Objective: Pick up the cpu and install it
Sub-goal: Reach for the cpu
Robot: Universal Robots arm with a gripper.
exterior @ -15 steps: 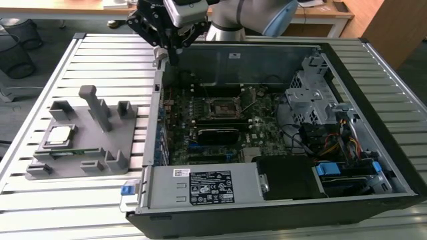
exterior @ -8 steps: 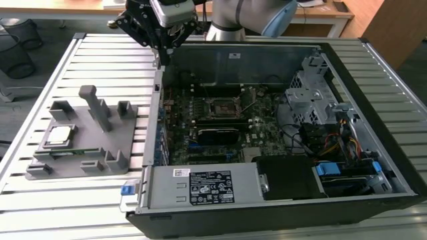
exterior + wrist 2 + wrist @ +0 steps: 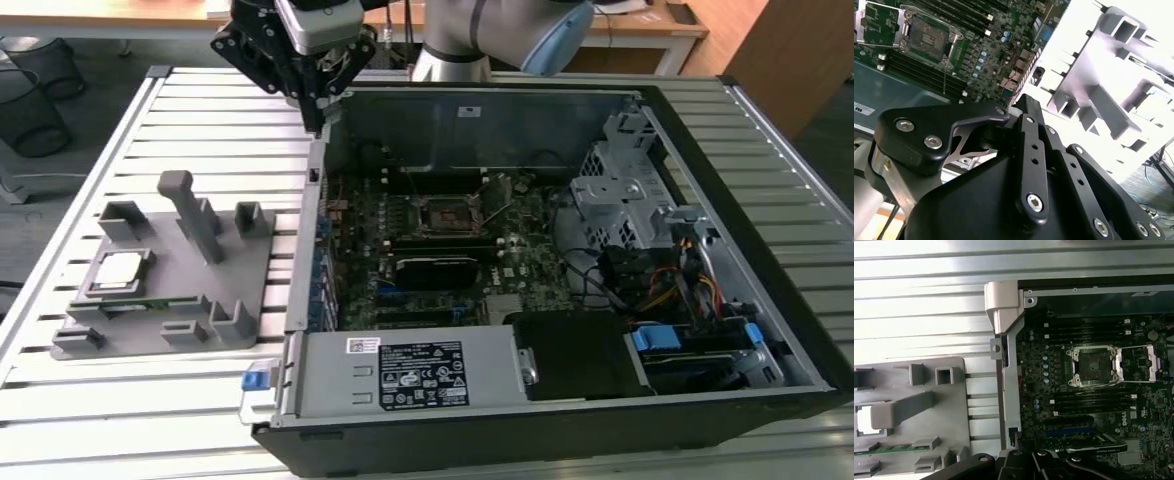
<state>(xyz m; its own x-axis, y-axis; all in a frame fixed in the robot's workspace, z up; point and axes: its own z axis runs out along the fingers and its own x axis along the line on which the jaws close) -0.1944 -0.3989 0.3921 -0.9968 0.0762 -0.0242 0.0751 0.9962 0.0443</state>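
A small flat square cpu with a shiny silver-grey metal top (image 3: 120, 268) lies in a recess of a grey plastic fixture tray (image 3: 254, 300), towards the exterior view's left, with nothing touching it. A thin green circuit strip (image 3: 147, 303) sits in the same tray just in front of the chip, among upright grey posts. The tray rests on a slatted silver metal counter (image 3: 200, 130), just beside an open black computer case (image 3: 534, 440) that lies on its side with its dark green motherboard (image 3: 534, 260) exposed. Near the middle of that board the square processor socket (image 3: 441, 215) stands empty; in the first wrist view the socket (image 3: 1093, 365) shows bare, with its metal hold-down frame (image 3: 1141, 362) flipped open beside it, and the second wrist view takes in the same socket (image 3: 926, 37) past the black linkage of the claw. A silver power supply box (image 3: 400, 370) fills the near corner of the case. The black claw (image 3: 320, 115), on a grey and light blue robot arm (image 3: 494, 40), hangs at the far corner of the case nearest the tray, well apart from the cpu and gripping nothing that can be seen; it is pressed together. Two black wire baskets (image 3: 34, 90) stand on the floor beyond the counter.
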